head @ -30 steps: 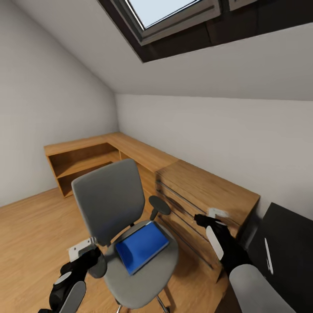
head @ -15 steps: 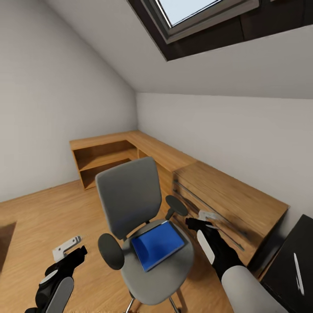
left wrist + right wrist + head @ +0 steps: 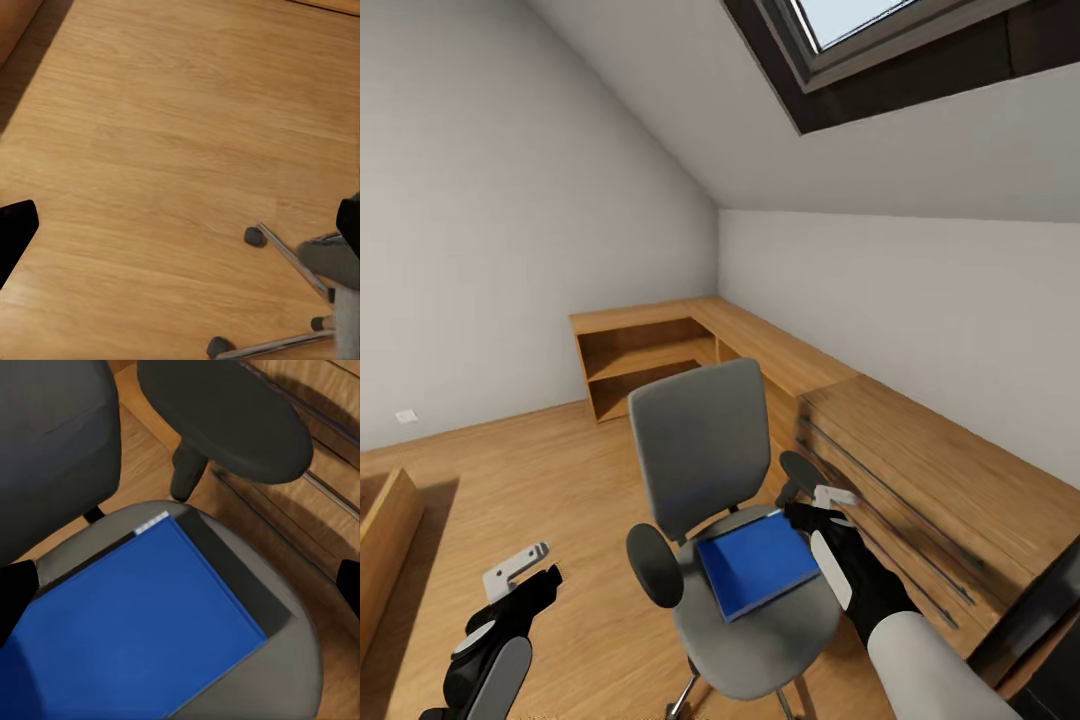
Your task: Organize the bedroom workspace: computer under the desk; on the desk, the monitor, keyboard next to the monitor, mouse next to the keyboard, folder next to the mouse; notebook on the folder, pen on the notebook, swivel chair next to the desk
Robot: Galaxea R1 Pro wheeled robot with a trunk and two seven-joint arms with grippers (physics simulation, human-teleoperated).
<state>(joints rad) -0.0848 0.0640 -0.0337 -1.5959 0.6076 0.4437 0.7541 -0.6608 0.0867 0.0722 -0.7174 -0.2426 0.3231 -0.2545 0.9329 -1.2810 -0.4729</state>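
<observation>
- Two grippers up front: our right gripper [image 3: 807,508] hangs over the right side of the blue folder [image 3: 758,563], jaws spread wide in the right wrist view, holding nothing.
- Our left gripper [image 3: 538,580] hovers over bare wood floor [image 3: 172,150] beside the chair, also spread wide and empty.
- Folder lies flat on the seat of the swivel chair [image 3: 705,450], so that move isn't done yet; we judge pickup is the step in hand.
- Chair sits just beside the drawer unit [image 3: 920,500], with its armrest [image 3: 225,424] close to the drawer fronts.
- Farther back, the corner desk [image 3: 760,345] runs along the wall with open shelves [image 3: 645,370] below it.
- What we can see of the desk top is bare, so as far as we can tell nearly everything is left: monitor, keyboard, mouse, folder stack, chair placement.
</observation>
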